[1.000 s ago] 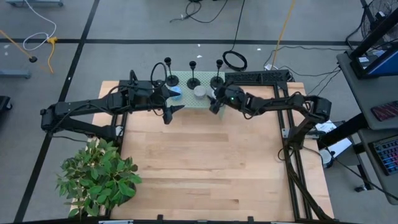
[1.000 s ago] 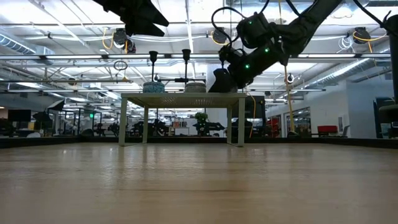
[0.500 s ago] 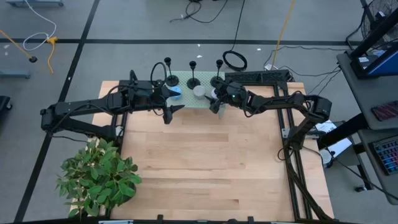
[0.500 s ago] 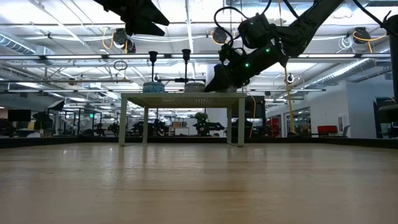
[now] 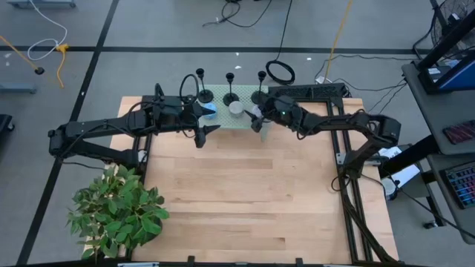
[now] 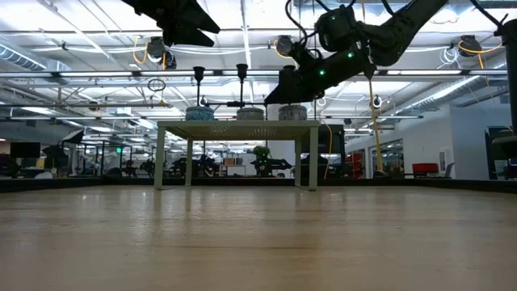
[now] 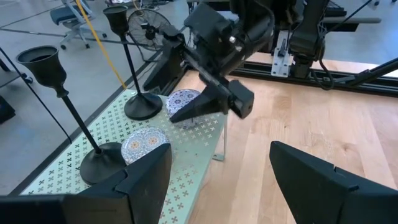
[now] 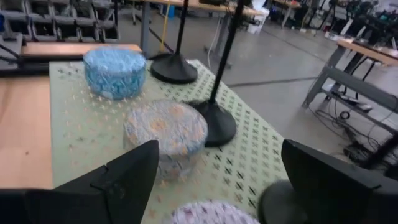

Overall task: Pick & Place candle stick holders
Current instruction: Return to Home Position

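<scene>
We're looking at a crowded little pale green perforated shelf (image 5: 223, 119) at the far edge of the light wooden table (image 5: 237, 200). The three thin-stemmed black candle stick holders (image 5: 232, 99) stand upright along its back. In front of them sit three short round patterned candle jars (image 6: 250, 114).

The right gripper (image 5: 260, 124) hovers over the right end of the shelf, just above the nearest jar. Its fingers (image 8: 118, 180) are spread wide and hold nothing. The left gripper (image 5: 205, 134) hangs off the shelf's left front corner, also spread and empty, high above the table in the low view.

What worries us is the right arm. Its wrist sits right beside the right-hand holder's stem. If it pulls away sideways or swings before it lifts, an open finger could hook that stem. Those holders look tall for their bases, so we'd expect one to tip easily. A falling holder could knock its neighbour over or go off the back of the shelf.

A low exit could also drag a finger across the jar beneath and nudge it toward the front edge. The shelf stands on thin legs, so a bump from either arm could shift everything on it.

The two grippers are near each other too, so a crossing path risks a clash.
</scene>
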`<state>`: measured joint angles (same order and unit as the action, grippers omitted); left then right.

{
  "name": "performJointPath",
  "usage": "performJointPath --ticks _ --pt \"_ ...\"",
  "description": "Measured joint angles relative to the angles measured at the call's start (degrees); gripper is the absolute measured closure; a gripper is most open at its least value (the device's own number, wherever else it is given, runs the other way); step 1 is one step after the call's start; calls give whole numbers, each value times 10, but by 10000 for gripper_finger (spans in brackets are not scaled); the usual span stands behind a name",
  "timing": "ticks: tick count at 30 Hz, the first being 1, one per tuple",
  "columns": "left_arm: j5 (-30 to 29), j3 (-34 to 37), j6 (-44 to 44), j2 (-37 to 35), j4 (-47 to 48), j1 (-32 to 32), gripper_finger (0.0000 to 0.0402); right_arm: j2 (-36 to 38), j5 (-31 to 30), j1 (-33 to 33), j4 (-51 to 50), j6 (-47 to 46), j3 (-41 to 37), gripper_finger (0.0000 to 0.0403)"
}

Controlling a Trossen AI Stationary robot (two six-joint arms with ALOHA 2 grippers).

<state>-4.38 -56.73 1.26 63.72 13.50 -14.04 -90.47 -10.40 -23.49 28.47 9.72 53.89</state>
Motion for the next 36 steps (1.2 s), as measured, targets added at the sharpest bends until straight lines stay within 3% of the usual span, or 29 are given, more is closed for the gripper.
performJointPath --ticks 7,15,20,25,29,32,36 --pt "-1 0 19 0 1 0 128 89 1 29 -69 34 0 69" --pt "-17 0 27 0 28 0 129 228 2 97 -228 45 0 87" --pt "-16 1 43 -26 81 2 177 298 2 134 -325 18 0 149" --pt "-16 0 42 -60 141 7 296 351 2 160 -410 2 0 247" --pt "-5 19 37 -87 130 9 388 383 2 170 -462 -13 -4 332" --pt "-1 46 22 -114 119 9 382 412 2 173 -467 -43 -27 388" --pt "-1 105 12 -160 71 9 378 462 2 172 -464 -81 -75 391"
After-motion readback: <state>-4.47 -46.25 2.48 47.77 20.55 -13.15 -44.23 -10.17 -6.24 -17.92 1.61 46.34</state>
